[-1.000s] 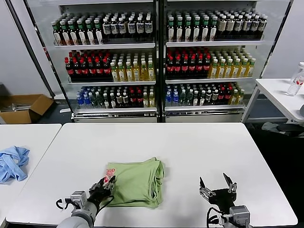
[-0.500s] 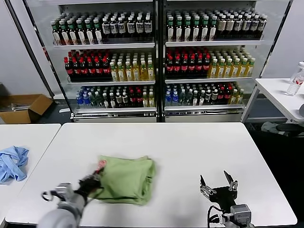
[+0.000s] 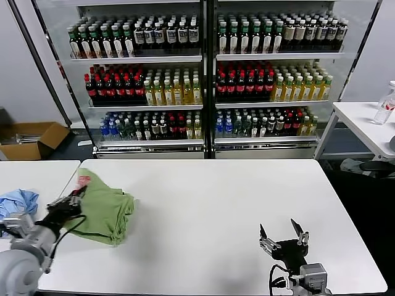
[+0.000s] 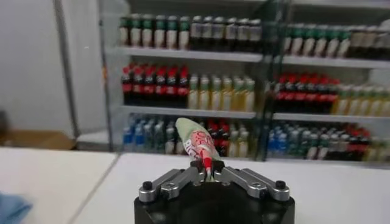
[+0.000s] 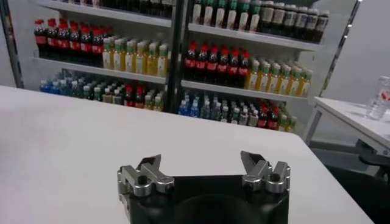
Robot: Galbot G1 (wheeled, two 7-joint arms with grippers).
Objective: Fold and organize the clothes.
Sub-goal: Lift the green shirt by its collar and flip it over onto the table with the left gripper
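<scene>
A folded light green polo shirt (image 3: 106, 208) is held up over the left edge of the white table (image 3: 222, 209), its red-and-white checkered logo (image 3: 83, 180) turned up at the corner. My left gripper (image 3: 75, 198) is shut on that corner of the shirt. In the left wrist view the logo patch (image 4: 198, 143) stands up out of the pinched jaws of the left gripper (image 4: 207, 171). My right gripper (image 3: 282, 237) hovers open near the table's front right, holding nothing, and shows open in its own view (image 5: 204, 165).
A blue garment (image 3: 17, 208) lies on a second white table (image 3: 28, 179) to the left. Drink-bottle shelves (image 3: 203, 80) stand behind. A cardboard box (image 3: 31, 139) sits on the floor at left; another table with a bottle (image 3: 386, 105) stands at right.
My left gripper closed on the shirt's logo corner and lifted the folded shirt from the table's front centre up toward its left edge. The right gripper stayed put.
</scene>
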